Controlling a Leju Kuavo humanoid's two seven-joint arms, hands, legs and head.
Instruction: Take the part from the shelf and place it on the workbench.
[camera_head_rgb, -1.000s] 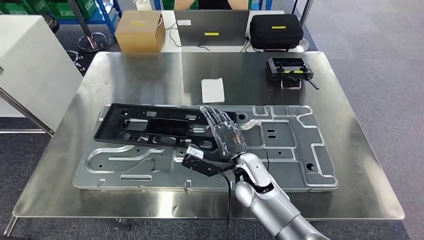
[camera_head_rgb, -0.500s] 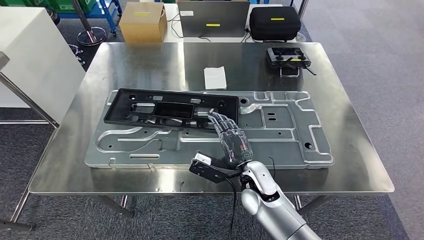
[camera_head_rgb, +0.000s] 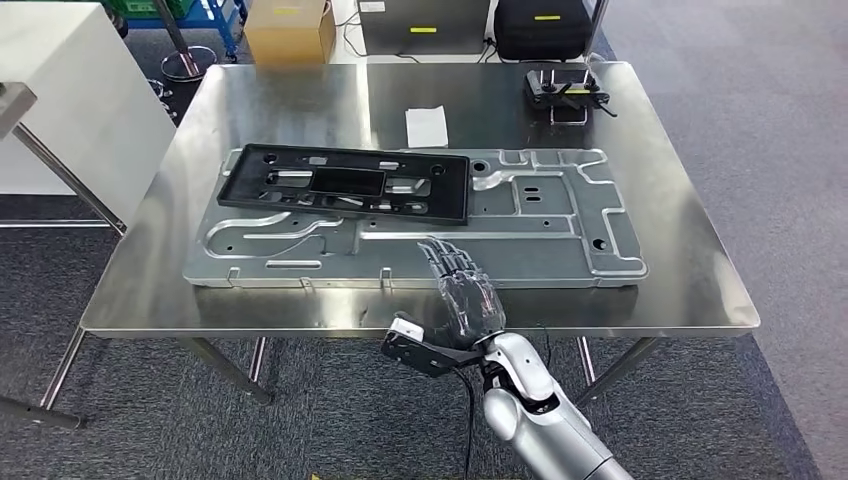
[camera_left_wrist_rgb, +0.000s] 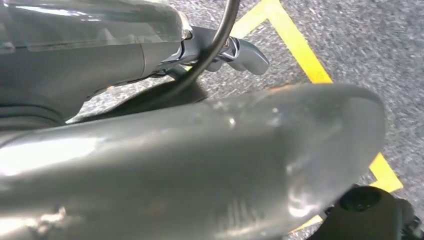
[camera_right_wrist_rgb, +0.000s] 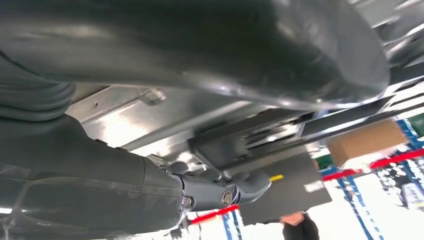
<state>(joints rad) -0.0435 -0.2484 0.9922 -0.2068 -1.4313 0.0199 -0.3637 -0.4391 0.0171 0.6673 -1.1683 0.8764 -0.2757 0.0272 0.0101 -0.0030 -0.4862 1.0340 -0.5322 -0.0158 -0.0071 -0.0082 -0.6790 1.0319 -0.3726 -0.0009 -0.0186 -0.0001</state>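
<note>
Head view is showing the long black part (camera_head_rgb: 345, 184) lying flat on the grey panel (camera_head_rgb: 520, 235) on the workbench (camera_head_rgb: 690, 270). Right hand (camera_head_rgb: 462, 290), nearer, is hovering empty, fingers spread. The part is looking rigid, light plastic; its long edges would suit gripping.

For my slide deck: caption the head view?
Right hand open above the workbench edge; black part rests on the metal panel.

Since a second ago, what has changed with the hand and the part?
The right hand has let go of the black part and drawn back to the table's near edge, open and empty. The camera has backed away too. The part stays flat on the grey metal panel.
</note>
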